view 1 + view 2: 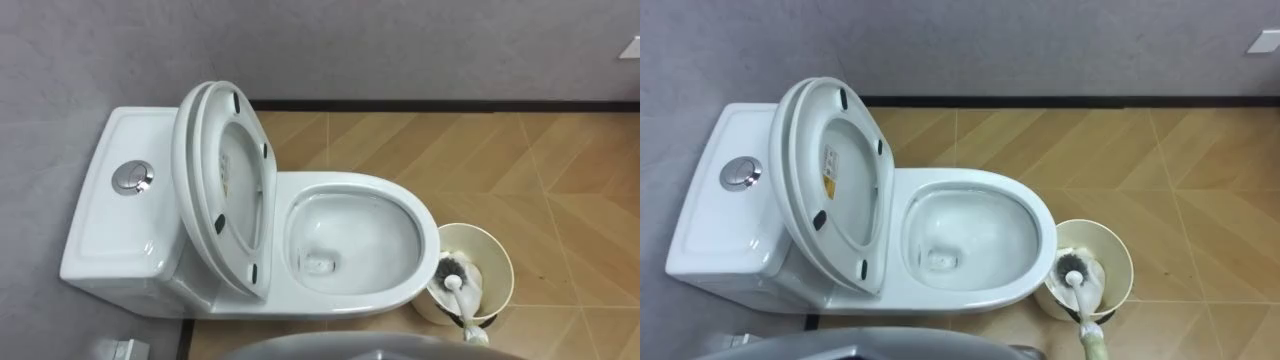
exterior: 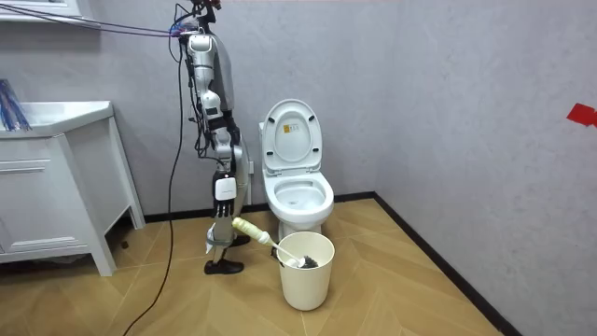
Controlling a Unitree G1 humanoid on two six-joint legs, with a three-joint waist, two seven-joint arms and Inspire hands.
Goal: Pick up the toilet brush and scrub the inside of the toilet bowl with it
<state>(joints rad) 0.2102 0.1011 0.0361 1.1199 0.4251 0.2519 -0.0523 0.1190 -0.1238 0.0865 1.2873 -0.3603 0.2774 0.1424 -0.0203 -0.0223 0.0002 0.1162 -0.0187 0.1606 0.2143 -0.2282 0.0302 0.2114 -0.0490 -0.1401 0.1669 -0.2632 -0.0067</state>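
Observation:
A white toilet [image 1: 400, 290] stands against the grey wall with its seat and lid [image 1: 220, 190] raised and a little water in the bowl. Right of the bowl a cream bucket [image 1: 503, 265] holds the toilet brush [image 1: 452, 272], dark bristle head down. Its white handle [image 1: 468, 325] leans out towards me. In the room view I stand beside the toilet [image 2: 298, 196], facing across it. My right hand [image 2: 219, 233] hangs low, close to the end of the brush handle [image 2: 250, 230]. Whether it touches the handle I cannot tell.
The cistern with its chrome flush button [image 1: 132, 177] is at my left. A wood-pattern floor [image 1: 480, 150] runs to a dark skirting at the wall ahead. In the room view a white washstand cabinet [image 2: 47, 187] stands behind me.

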